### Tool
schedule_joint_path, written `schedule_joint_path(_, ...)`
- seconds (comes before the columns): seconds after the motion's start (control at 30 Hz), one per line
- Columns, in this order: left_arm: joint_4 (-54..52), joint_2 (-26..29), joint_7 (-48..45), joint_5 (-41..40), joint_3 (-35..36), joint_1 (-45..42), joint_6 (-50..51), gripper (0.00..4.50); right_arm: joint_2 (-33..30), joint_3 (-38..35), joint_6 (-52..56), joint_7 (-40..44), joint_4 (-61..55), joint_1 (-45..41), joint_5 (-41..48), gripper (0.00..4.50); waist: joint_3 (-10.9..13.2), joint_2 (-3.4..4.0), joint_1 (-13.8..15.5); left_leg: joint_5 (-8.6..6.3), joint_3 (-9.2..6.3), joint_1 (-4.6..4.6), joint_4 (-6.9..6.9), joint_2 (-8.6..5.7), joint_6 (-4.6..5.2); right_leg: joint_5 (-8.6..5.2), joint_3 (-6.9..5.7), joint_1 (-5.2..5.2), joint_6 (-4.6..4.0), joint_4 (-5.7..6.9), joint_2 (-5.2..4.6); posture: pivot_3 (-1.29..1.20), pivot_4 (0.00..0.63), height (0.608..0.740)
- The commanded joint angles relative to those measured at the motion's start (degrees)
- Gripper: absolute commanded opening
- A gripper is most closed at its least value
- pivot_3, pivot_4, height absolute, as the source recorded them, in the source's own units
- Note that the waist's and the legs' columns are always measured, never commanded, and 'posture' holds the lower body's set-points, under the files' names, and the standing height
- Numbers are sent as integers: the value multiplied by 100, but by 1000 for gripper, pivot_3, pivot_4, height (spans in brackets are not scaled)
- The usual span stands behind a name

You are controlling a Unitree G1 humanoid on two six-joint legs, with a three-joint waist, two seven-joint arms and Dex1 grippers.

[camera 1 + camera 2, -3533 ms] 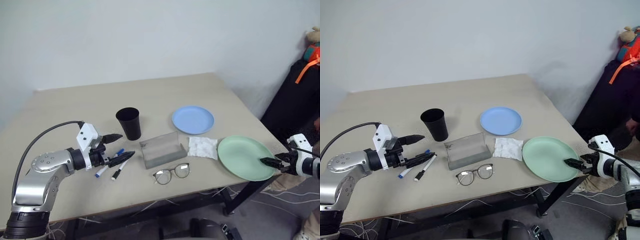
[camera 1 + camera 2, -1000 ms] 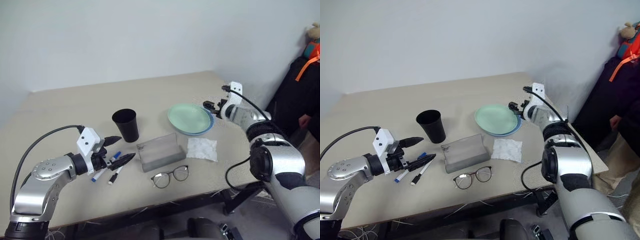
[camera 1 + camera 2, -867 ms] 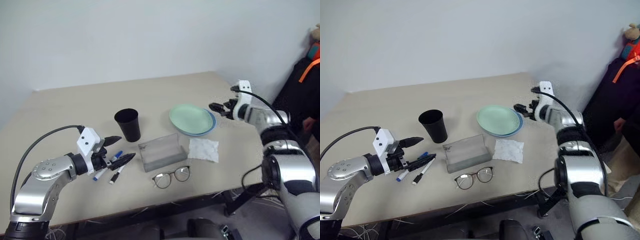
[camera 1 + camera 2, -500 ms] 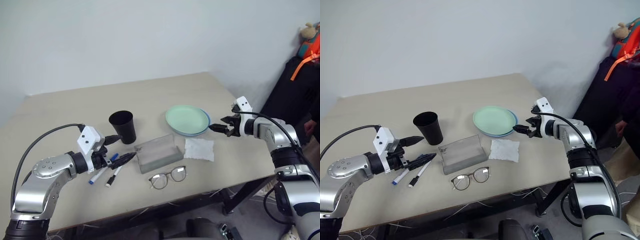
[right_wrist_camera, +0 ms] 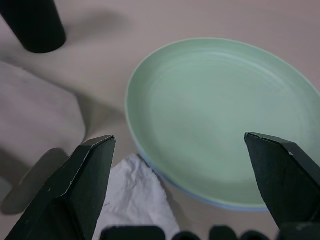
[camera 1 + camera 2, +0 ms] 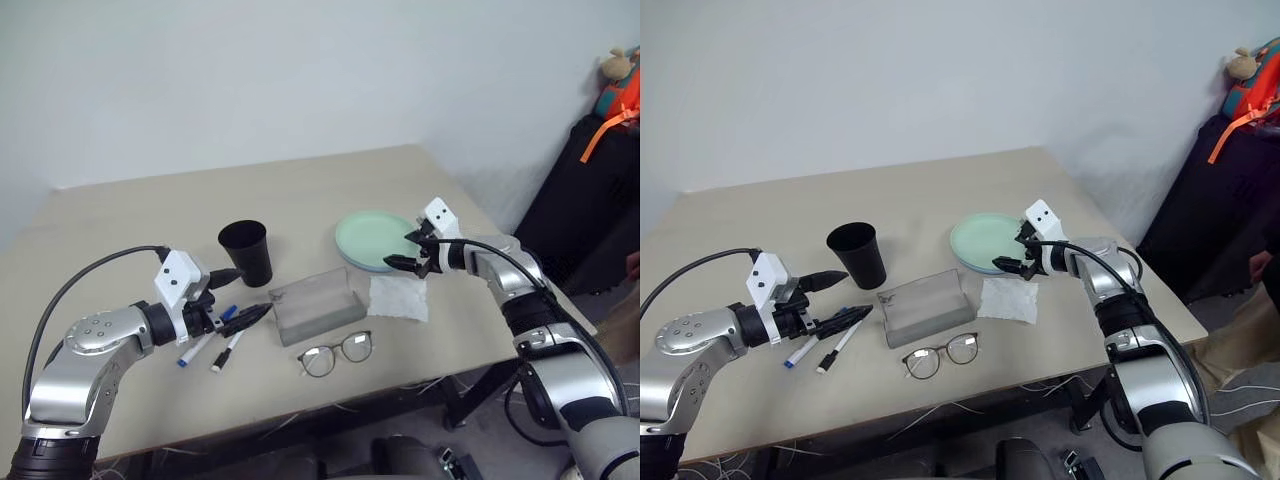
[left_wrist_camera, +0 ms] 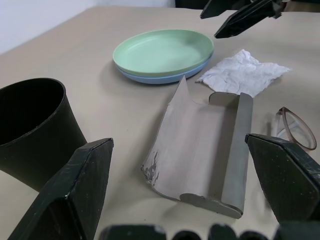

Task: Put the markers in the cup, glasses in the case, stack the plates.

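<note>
The mint green plate is sitting on the light blue plate, just ahead of the right gripper, whose fingers are standing spread and empty, so stacking looks done. The case is lying open between both grippers, and the cup is standing just beyond the left gripper, also spread with nothing between its fingers. The glasses are resting just nearer than the case. The markers are lying right under the left fingertips; lowering squarely over one barrel before pinching would probably keep it from rolling.
</note>
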Motion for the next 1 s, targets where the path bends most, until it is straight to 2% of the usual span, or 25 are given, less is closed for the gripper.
schedule_joint_path(0.03, -114, 8, 29, -55, 86, -73, -23, 4500, 136, -126, -309, -274, 329, -391, -103, 4463, 0, 0, -4, 0, 1, 0, -2, -1, 0, 0, 10, 0, 0, 1, 3, 0, 0, 735)
schedule_joint_path(0.2, -180, 8, 40, -72, 118, -13, -5, 4500, 2, -77, -106, 176, 161, -271, -2, 4463, -2, -3, 20, -1, -9, 0, -11, -21, 1, 2, 57, -1, 3, 9, 11, 0, 0, 735)
schedule_joint_path(0.5, -197, -5, 71, -74, 125, 40, -7, 4500, -510, 92, 300, 966, -421, 519, -9, 4463, -4, -8, 5, -5, 5, -1, -4, -27, 25, 0, 115, 8, 1, 5, 11, 0, 0, 735)
schedule_joint_path(1.0, -109, 21, -28, -55, 90, -32, -29, 4500, -574, 219, 568, 1071, -454, 791, -87, 4463, -4, -11, -2, 0, 12, 4, 0, -27, 32, -1, 106, 11, 1, 16, 29, 0, 0, 735)
